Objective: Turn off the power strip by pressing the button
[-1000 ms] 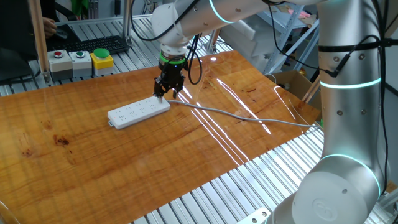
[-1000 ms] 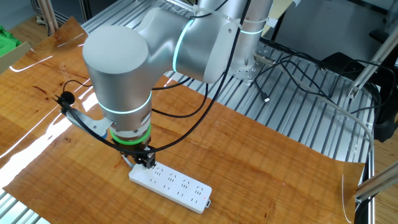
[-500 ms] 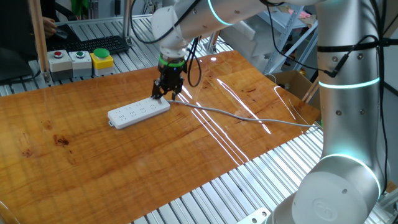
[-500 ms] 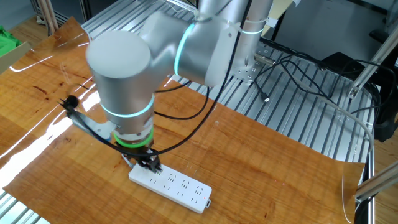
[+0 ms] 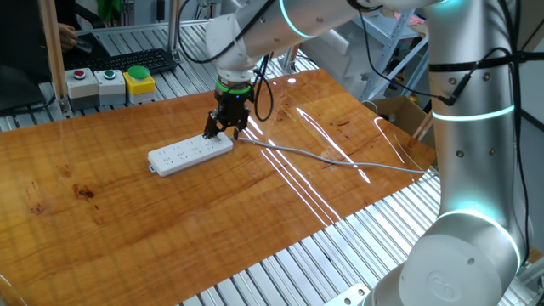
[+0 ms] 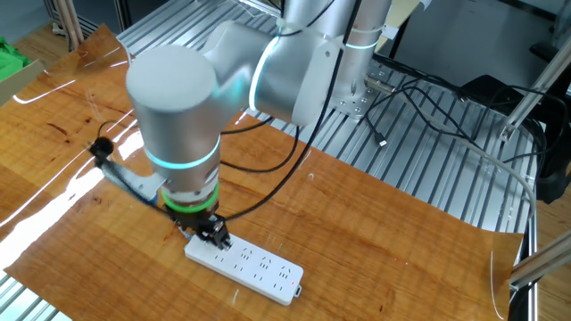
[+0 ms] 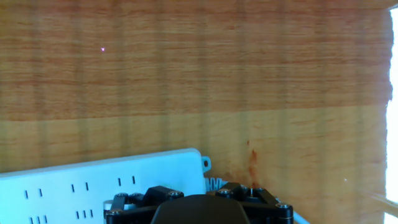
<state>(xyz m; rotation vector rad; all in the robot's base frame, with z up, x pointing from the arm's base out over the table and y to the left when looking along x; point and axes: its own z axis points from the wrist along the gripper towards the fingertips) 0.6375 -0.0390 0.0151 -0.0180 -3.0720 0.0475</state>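
A white power strip (image 5: 189,153) is lying flat on the wooden desk (image 5: 255,204). The fingers (image 5: 223,130) are hovering over its cable end; their spacing cannot be told. Pressing straight down on the button should avoid sliding the strip.

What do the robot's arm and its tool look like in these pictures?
The arm is thick, rounded and silver-grey, with glowing cyan rings at its joints. A green band sits just above the small black tool. Thin black cables loop alongside the wrist.
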